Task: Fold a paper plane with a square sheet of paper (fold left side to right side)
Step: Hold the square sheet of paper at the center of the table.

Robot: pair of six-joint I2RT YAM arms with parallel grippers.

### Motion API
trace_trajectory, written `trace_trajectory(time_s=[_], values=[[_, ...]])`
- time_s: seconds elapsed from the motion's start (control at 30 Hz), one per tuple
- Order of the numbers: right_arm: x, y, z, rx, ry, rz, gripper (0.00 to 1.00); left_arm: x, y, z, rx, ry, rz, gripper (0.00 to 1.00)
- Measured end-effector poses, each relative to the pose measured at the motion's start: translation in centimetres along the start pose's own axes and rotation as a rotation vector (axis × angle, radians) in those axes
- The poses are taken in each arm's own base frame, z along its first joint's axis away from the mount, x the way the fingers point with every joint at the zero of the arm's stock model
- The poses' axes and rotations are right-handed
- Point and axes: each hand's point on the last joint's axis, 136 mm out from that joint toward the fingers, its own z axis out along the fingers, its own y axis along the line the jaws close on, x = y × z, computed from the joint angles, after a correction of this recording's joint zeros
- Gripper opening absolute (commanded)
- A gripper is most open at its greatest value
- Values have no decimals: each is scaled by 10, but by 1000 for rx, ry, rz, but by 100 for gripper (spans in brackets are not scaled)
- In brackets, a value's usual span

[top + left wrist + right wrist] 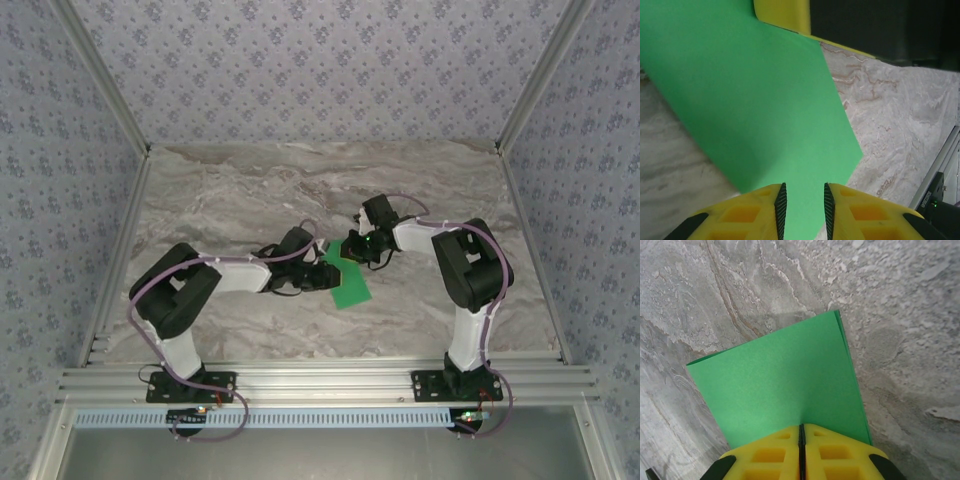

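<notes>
Bottom of my right wrist view: my right pincer (801,429) is easing open at the near edge of the square sheet of paper (785,380), which looks doubled over along its right edge. Bottom of the left wrist view: my left pincer (803,195) is released, pads apart, with the green sheet running through the gap but not pinched. From above, the sheet sits about dead centre of the frame, between both pincers, over the marbled counter (250,190).
</notes>
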Motion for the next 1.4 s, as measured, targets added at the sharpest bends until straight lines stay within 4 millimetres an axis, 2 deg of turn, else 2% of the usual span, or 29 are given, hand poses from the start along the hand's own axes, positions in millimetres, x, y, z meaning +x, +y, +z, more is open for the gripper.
trace_trajectory(time_s=[0.37,0.43,0.53,0.6,0.67,0.73,0.8,0.97,1.07,1.4], values=[[1,4,-6,-8,7,-2,20,4,3,16,-50,31,24,26],[-1,7,-14,-8,-2,-14,30,5,3,16,-62,30,28,25],[-8,18,-35,-11,-48,-47,36,5,4,16,-72,27,30,25],[-11,27,-52,-14,-83,-72,35,5,4,16,-75,25,31,25],[-11,35,-70,-20,-117,-101,29,4,4,17,-77,23,31,25],[-3,40,-86,-28,-138,-124,23,4,4,17,-81,23,31,24],[13,36,-93,-22,-127,-128,20,4,4,17,-83,23,31,25],[72,3,-78,30,-1,-94,17,5,5,16,-93,26,29,24],[96,-9,-67,54,69,-77,17,4,5,16,-97,26,29,24],[112,-33,-40,122,162,-39,16,3,4,17,-118,44,18,25]])
